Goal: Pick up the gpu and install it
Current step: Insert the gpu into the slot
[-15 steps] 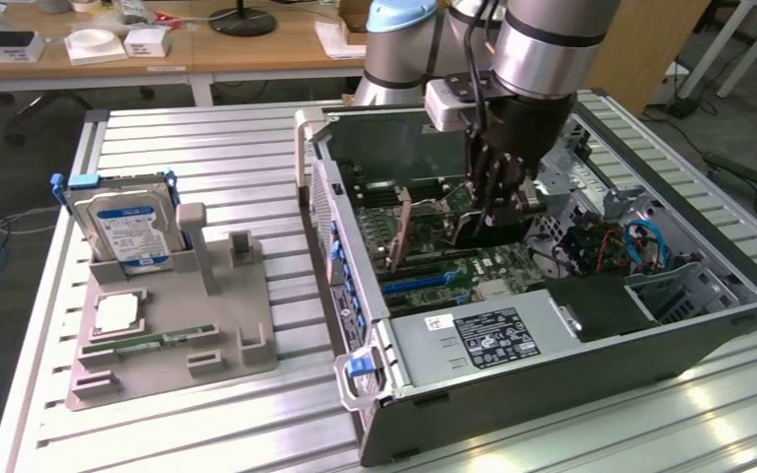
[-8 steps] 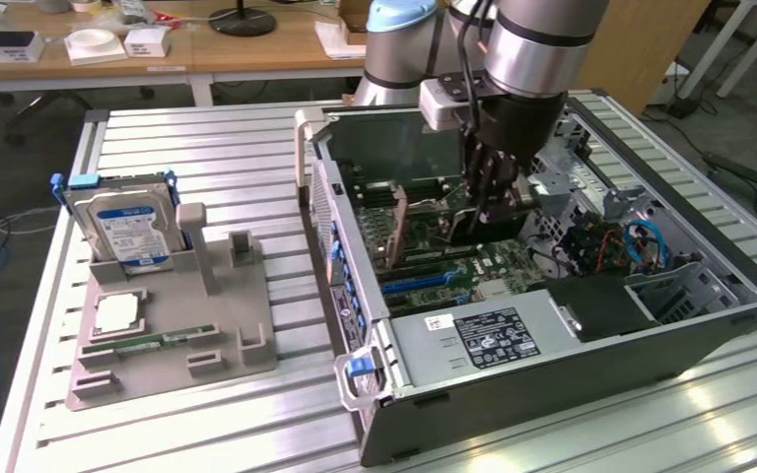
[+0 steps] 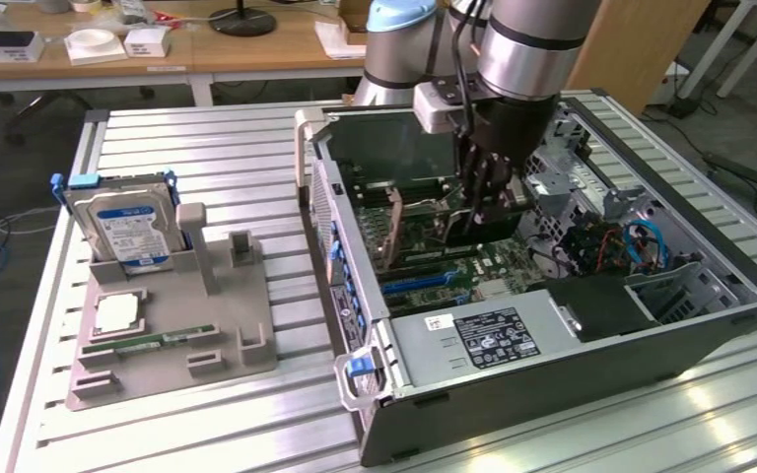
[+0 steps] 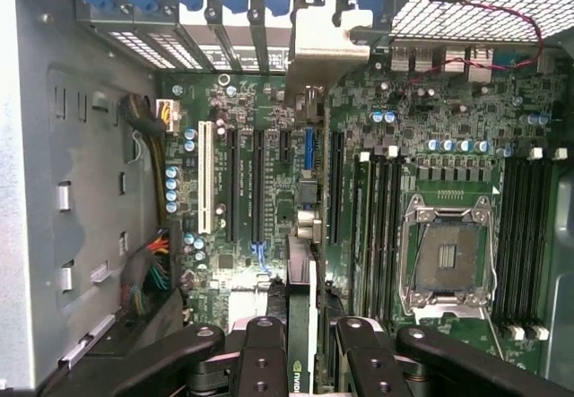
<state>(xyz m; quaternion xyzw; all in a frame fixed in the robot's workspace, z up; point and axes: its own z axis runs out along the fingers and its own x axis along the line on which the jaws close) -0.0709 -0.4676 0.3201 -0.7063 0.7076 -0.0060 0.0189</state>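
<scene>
Claw fingers clamp the gpu edge-on above the motherboard.

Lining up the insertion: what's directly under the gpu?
Under the gpu, held edge-on in the gripper, lies the motherboard with its long slots. The slot directly beneath is hidden by the card.

We are viewing an evenly, brightly lit scene in the exterior view; overhead light is glancing off the ribbed metal table, producing pale glare streaks toward the exterior view's lower right. The open computer case is casting its interior into moderate shadow. In the wrist view, the motherboard is appearing reasonably sharp, while the gripper fingers nearest the lens are looking soft and dark. The case wall is washing out slightly.
</scene>
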